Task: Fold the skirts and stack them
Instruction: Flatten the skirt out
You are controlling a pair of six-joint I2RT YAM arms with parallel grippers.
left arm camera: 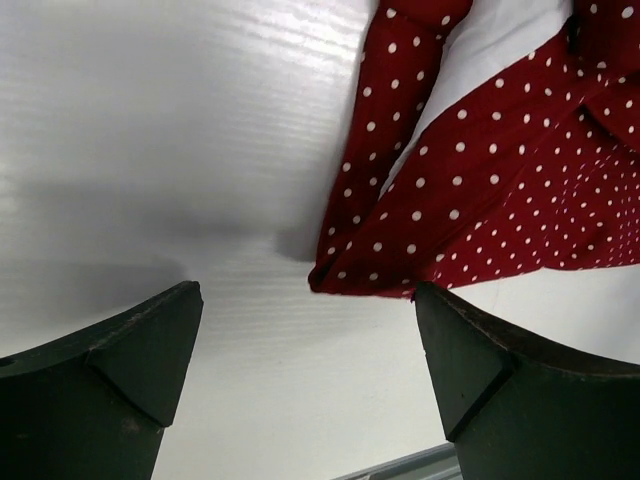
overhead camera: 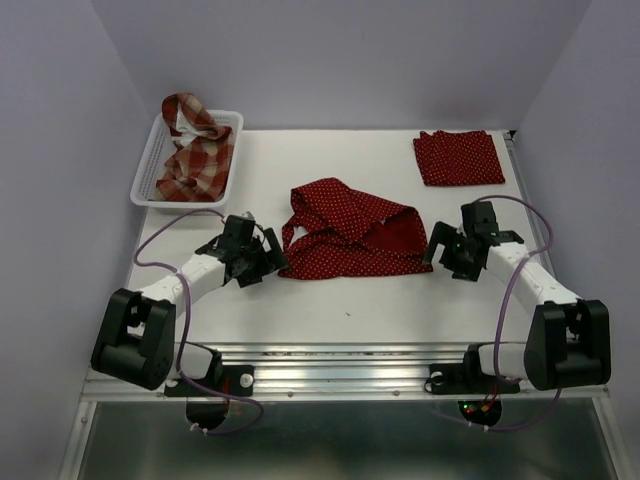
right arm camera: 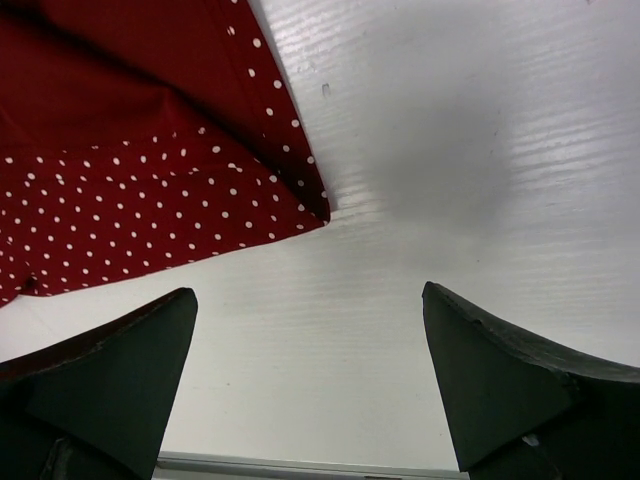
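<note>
Lying rumpled, the dotted dark-red skirt (overhead camera: 350, 240) sits between left hand (overhead camera: 272, 256) and right hand (overhead camera: 437, 252), both wide open, empty.

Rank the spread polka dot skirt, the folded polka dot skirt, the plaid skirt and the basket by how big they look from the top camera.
1. spread polka dot skirt, clearly largest
2. white basket
3. plaid skirt and folded polka dot skirt: they look about alike, so I won't rank them
</note>
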